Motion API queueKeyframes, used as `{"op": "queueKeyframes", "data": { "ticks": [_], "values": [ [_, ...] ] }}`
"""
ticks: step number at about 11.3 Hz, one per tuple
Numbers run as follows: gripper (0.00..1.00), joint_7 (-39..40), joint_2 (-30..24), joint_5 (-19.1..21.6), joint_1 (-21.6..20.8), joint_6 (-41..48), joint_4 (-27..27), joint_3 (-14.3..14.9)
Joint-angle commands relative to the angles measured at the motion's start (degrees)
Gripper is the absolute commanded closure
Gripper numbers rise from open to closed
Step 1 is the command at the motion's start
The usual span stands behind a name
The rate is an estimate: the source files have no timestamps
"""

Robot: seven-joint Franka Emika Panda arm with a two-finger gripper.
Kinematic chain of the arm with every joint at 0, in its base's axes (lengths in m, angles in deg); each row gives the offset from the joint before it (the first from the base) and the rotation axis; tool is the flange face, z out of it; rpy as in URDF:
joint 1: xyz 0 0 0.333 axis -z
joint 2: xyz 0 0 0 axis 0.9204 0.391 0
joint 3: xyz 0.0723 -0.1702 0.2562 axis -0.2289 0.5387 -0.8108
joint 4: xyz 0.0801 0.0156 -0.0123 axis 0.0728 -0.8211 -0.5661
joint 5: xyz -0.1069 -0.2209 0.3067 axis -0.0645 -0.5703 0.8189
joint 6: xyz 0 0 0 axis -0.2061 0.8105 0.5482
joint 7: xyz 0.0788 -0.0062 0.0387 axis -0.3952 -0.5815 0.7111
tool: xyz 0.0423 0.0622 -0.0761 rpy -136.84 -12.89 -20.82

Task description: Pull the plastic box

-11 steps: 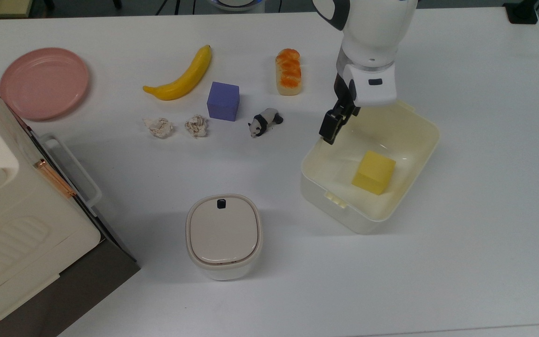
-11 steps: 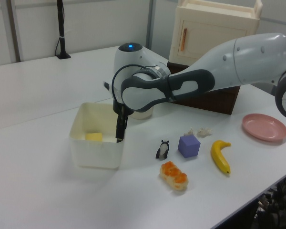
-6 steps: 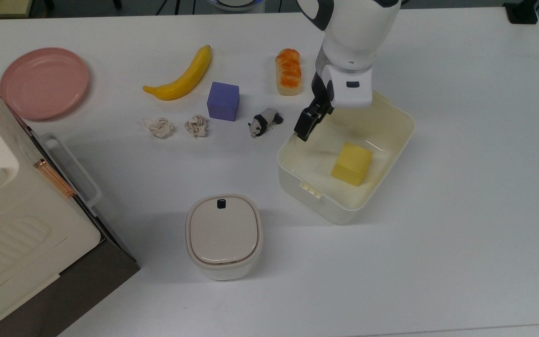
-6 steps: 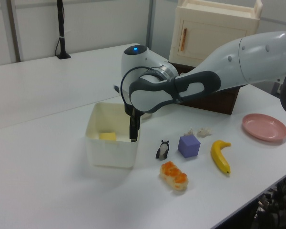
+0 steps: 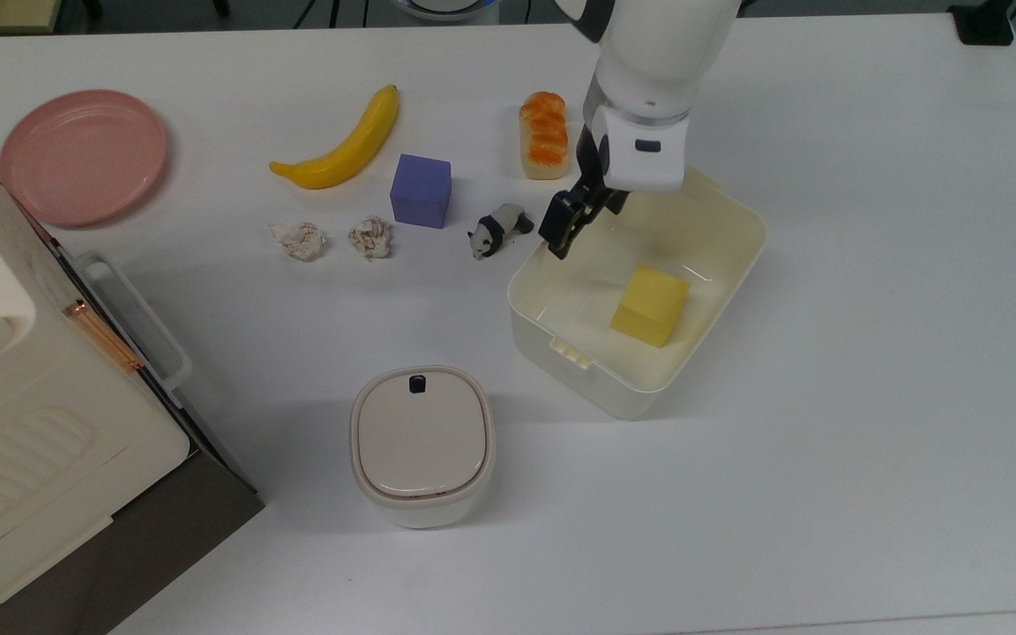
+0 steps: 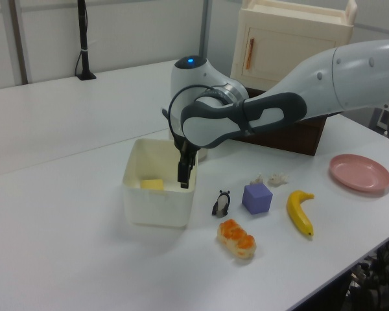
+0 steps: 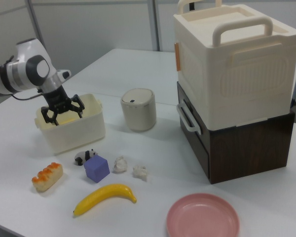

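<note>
The plastic box (image 5: 598,377) is a lidless cream-white tub on the white table, at the top view's right of centre, with a yellow block (image 5: 649,306) inside it. My gripper (image 5: 565,231) reaches down at the box's upper-left wall in the top view, black fingers (image 5: 558,234) at the rim. The right view shows the gripper (image 7: 62,112) open, its fingers spread over the box (image 7: 79,131). In the left view the gripper (image 6: 185,176) hangs at the right wall of the box (image 6: 157,208), near the block (image 6: 152,184).
A toy panda (image 5: 497,229) lies just left of the box in the top view. Above the panda is a bread roll; further left are a purple cube (image 5: 421,190), banana (image 5: 345,145) and pink plate (image 5: 83,155). A lidded bin (image 5: 422,444) stands in front, a big cream case (image 5: 23,423) at the left edge.
The gripper and the plastic box have slid together toward the top view's left and a little up, closer to the panda. The yellow block rode along inside.
</note>
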Motion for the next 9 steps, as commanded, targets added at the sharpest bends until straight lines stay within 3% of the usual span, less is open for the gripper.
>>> {"op": "queueKeyframes", "data": {
  "ticks": [1,3,5,6,7,9],
  "values": [
    [0.00,-20.71,-3.62,1.81,-0.94,-0.02,3.05,-0.26],
    [0.00,-29.71,-9.92,6.29,0.20,4.60,3.06,0.26],
    [0.00,-31.15,-17.31,8.49,5.72,18.55,3.41,0.27],
    [0.00,-31.24,-20.30,9.90,10.53,23.49,3.41,-0.26],
    [0.00,-31.85,-22.42,11.91,15.10,25.54,3.41,-0.35],
    [0.00,-32.21,-23.24,14.04,19.53,25.56,3.41,-0.35]
  ]
}}
